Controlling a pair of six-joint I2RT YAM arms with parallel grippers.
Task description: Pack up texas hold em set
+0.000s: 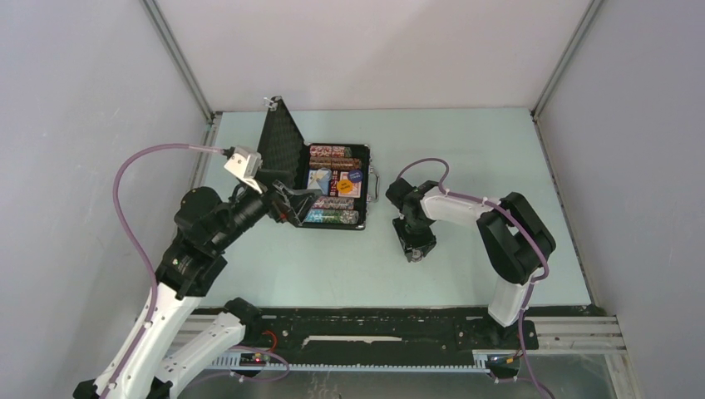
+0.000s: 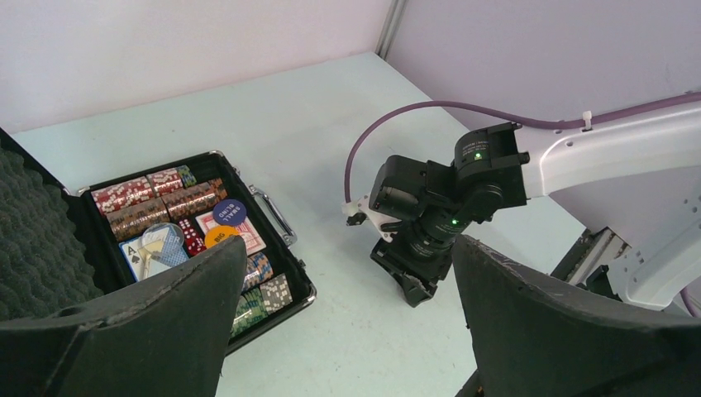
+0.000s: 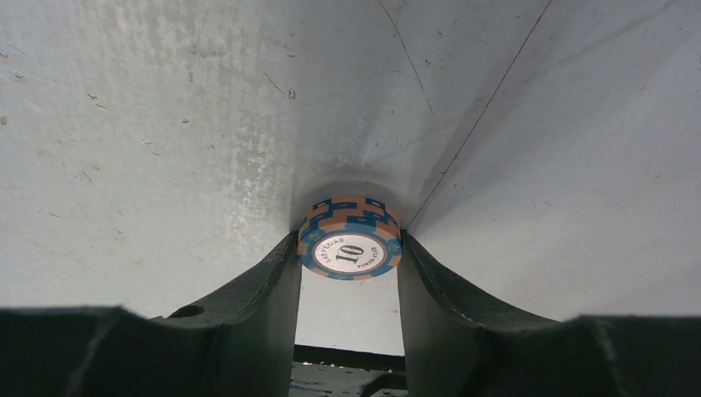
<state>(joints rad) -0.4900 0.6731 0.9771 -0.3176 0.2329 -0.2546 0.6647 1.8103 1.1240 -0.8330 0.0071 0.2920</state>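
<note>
The black case [image 1: 332,226] lies open left of centre, its foam-lined lid [image 1: 281,150] upright. Inside are rows of multicoloured chips [image 2: 157,198], a red-backed deck [image 2: 248,236], a blue button [image 2: 229,212], an orange button [image 2: 216,236] and red dice [image 2: 192,236]. My left gripper [image 1: 303,199] is open and empty, hovering over the case's near end; in its wrist view [image 2: 347,248] the wide gap frames the table and my right gripper. My right gripper [image 1: 413,252] points down at the table right of the case. Its jaws [image 3: 350,240] are shut on a small stack of blue-and-orange "10" chips [image 3: 350,252].
The case's silver handle [image 1: 374,184] faces the right arm. White walls enclose the table on the left, back and right. A black rail [image 1: 374,320] runs along the near edge. The right arm's purple cable [image 2: 388,124] loops above its wrist.
</note>
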